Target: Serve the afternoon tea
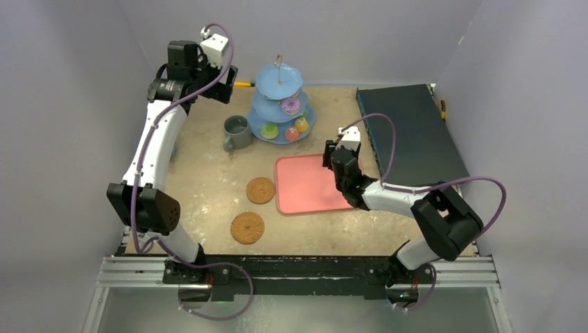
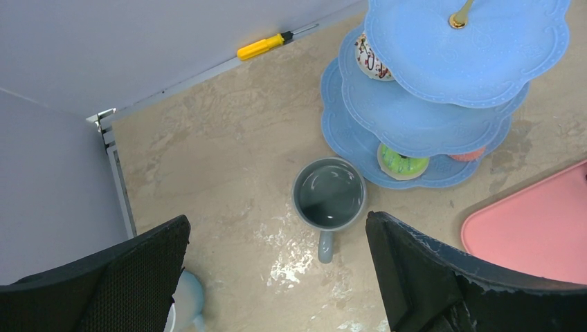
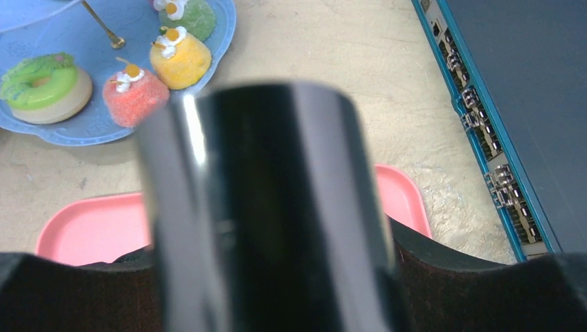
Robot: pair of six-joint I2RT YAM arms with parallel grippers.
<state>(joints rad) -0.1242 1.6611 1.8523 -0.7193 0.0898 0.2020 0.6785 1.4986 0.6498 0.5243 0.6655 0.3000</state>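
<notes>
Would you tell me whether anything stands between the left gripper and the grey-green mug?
Nothing visible does. The open left gripper hangs above the grey-green mug, which its wrist view shows whole; the blue stand is close beside it, not over it.

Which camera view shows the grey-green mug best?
The left wrist view. There the mug sits near the middle of the frame, large and seen from above, with its inside and handle plain. The top view shows it whole but small, just left of the stand. The right wrist view does not show it at all.
</notes>
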